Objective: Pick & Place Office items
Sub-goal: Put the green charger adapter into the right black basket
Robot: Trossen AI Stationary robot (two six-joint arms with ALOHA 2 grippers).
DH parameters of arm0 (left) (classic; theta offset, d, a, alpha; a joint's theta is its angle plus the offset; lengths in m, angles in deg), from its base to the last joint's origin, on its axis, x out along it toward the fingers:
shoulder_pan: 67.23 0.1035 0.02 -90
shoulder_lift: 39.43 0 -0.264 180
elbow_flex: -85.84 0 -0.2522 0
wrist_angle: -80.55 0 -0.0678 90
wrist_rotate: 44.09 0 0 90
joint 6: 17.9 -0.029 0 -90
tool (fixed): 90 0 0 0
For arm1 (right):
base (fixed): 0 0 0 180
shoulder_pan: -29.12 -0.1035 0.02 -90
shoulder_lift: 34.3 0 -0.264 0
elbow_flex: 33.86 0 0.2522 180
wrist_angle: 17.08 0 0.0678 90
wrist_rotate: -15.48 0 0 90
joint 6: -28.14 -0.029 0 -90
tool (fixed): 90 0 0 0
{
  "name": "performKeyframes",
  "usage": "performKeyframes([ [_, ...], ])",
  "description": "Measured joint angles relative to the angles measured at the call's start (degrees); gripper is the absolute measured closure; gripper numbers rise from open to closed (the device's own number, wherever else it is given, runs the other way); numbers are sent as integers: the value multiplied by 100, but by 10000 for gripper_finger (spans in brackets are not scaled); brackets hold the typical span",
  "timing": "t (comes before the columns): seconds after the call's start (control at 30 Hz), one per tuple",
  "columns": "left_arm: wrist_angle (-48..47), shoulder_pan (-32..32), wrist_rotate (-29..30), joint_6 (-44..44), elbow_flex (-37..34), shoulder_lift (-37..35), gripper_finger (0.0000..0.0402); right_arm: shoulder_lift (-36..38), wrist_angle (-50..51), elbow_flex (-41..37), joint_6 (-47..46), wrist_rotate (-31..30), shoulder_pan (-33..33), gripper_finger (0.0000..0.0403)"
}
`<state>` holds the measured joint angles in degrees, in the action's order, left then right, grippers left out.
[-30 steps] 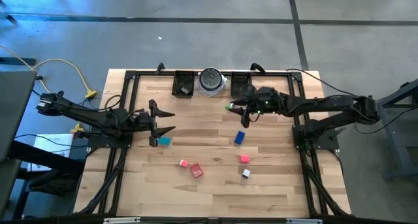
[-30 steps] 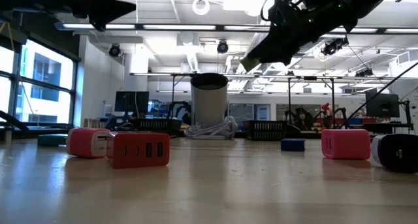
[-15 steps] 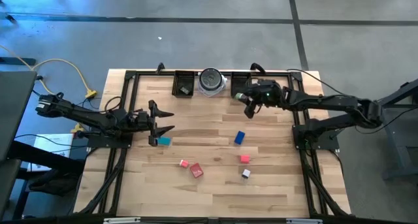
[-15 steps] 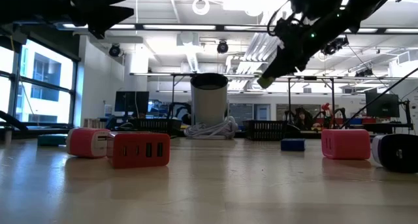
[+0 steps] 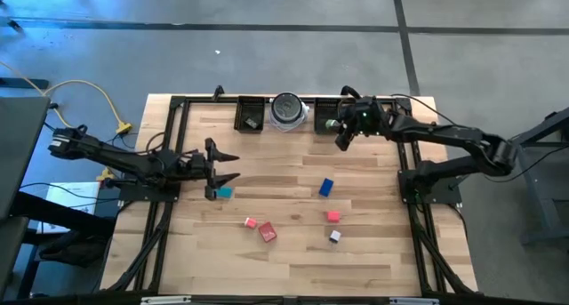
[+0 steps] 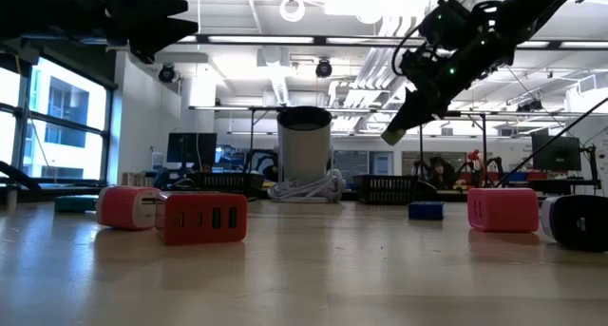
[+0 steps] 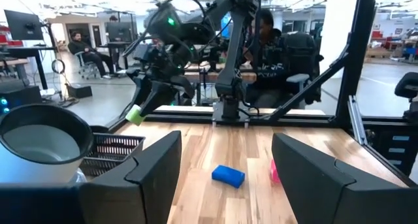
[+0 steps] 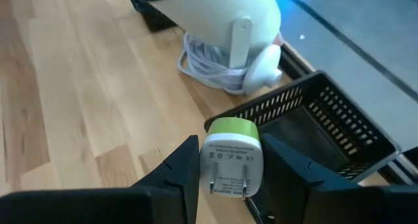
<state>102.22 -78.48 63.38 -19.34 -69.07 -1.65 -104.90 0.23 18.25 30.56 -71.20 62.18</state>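
1. My right gripper (image 8: 225, 168) is clenched on the green-white charger (image 8: 230, 159); in my wrist view its two prongs point back at me and its green end faces away.
2. From above, that gripper (image 5: 339, 134) hangs at the back of the table (image 5: 293, 260), right over the near edge of the right black tray (image 5: 331, 110). In the low view the charger (image 6: 393, 134) is well clear of the tabletop.
3. The wrist view shows the mesh tray (image 8: 326, 126) just beyond the charger, and the tall white cylinder (image 8: 222, 15) with a coiled white cable (image 8: 209, 70) at its foot, beside the tray.
4. My left gripper (image 5: 222, 167) waits at the left side of the table, fingers spread and holding nothing, with the teal piece (image 5: 224, 192) just beside it.
5. The other pieces lie on the wood: blue piece (image 5: 326, 188) in the middle, pink piece (image 5: 332, 216) and a black-and-white piece (image 5: 335, 236) nearer the front, red piece (image 5: 268, 233) and a small pink one (image 5: 251, 222) touching or nearly so.
6. The left black tray (image 5: 249, 114) has a small item in it; I cannot tell what.
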Motion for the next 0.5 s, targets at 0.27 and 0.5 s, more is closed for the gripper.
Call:
performKeyframes([
  [0.27, 325, 0, 2, 1, 0, 314, 169, -112, -14, 95, 154, 339, 560, 282],
  [0.5, 486, 71, 3, 16, 0, 464, 169, -301, 617, 767, 230, 755, 882, 282],
])
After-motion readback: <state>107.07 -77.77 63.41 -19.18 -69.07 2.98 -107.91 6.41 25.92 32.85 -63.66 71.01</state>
